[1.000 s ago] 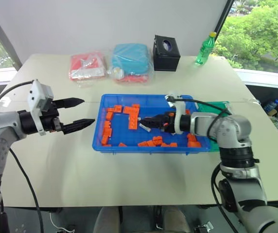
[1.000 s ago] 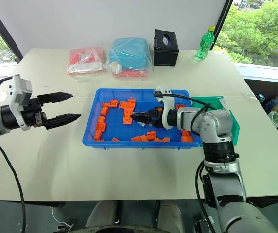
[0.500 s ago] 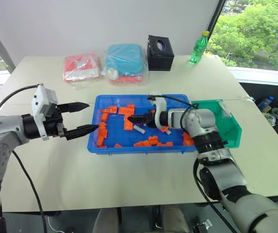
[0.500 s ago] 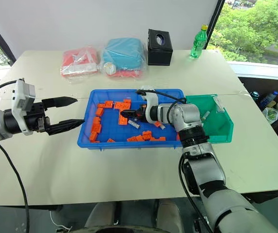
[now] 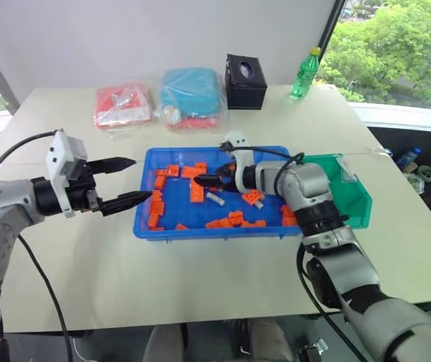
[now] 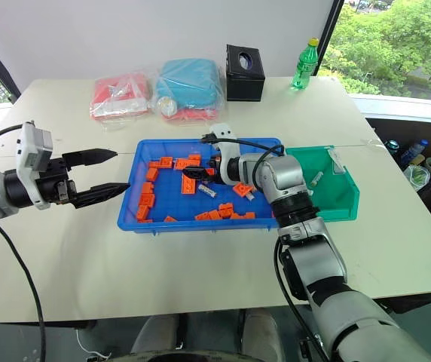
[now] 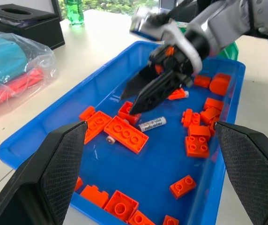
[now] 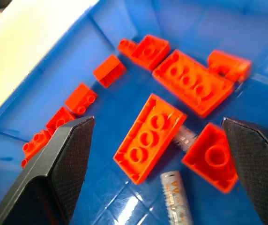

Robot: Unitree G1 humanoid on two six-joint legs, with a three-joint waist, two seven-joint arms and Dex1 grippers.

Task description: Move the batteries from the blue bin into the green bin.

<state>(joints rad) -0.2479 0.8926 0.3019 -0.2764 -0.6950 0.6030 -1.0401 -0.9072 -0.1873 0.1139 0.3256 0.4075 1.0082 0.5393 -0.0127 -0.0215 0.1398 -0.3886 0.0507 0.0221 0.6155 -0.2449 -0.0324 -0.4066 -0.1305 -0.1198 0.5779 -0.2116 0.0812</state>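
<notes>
the right gripper (image 5: 209,181) hangs wide open and empty inside the blue bin (image 5: 276,154), near its back wall, over orange bricks (image 8: 150,135). one battery (image 7: 152,123) lies free on the bin floor just beside those fingers; another (image 8: 185,136) is half hidden under a long brick, and more may be hidden by the arm. the green bin (image 6: 349,199) touches the blue bin's right end; something small and pale lies inside it, too small to identify. the left gripper (image 5: 122,182) hovers open off the bin's left edge, holding nothing.
</notes>
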